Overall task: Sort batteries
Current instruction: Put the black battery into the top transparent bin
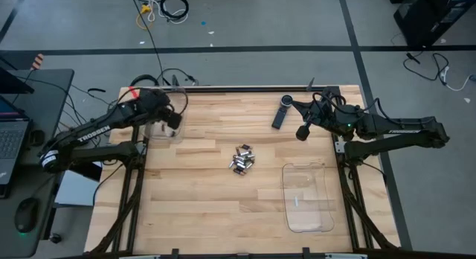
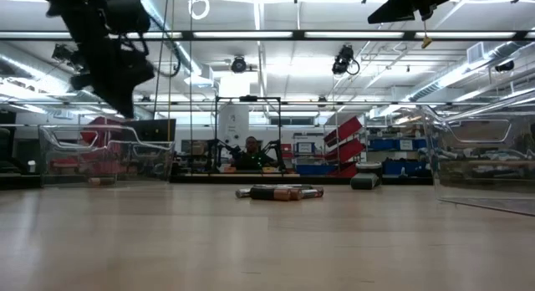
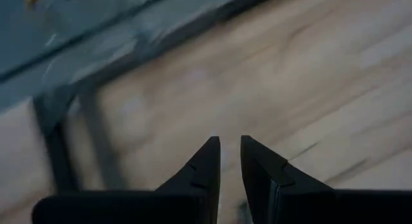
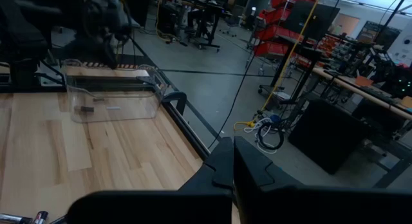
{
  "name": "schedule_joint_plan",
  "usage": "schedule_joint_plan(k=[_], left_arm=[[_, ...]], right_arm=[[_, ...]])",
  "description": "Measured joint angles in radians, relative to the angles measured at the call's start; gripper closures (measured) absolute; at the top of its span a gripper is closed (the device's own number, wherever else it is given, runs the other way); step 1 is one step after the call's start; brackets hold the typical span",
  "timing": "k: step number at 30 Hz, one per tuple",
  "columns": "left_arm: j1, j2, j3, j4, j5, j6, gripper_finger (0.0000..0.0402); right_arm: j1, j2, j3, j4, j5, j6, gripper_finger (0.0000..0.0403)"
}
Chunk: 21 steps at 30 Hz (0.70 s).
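The left wrist view is smeared by blur. The batteries [image 1: 242,160] are too small to be counted. The right end effector [image 2: 415,2] is cut off by the low view's edge.

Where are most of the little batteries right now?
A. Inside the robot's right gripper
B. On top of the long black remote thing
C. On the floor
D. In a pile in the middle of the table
D. The high view shows the batteries bunched together in the middle of the wooden table, and the low view shows the same cluster lying on the tabletop, away from both arms.
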Motion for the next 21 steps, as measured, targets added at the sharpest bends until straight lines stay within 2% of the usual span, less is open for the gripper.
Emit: schedule_joint_plan(k=[4,12,17,21], left_arm=[[-0.051,-0.009,0.0,0.167,0.087,0.064,0.0341],[-0.262,0.047,0.0,0.5,0.131,0.131,0.0341],[-0.392,0.144,0.0,0.668,0.166,0.218,0.0341],[-0.463,0.241,0.0,0.774,0.167,0.366,0.0341]], right_arm=[[0.0,0.0,0.0,0.0,0.0,-0.001,0.0402],[-0.001,0.0,0.0,0.0,0.0,-0.002,0.0402],[-0.001,0.0,0.0,0.0,0.0,-0.002,0.0402],[-0.001,0.0,0.0,0.0,0.0,-0.002,0.0402]])
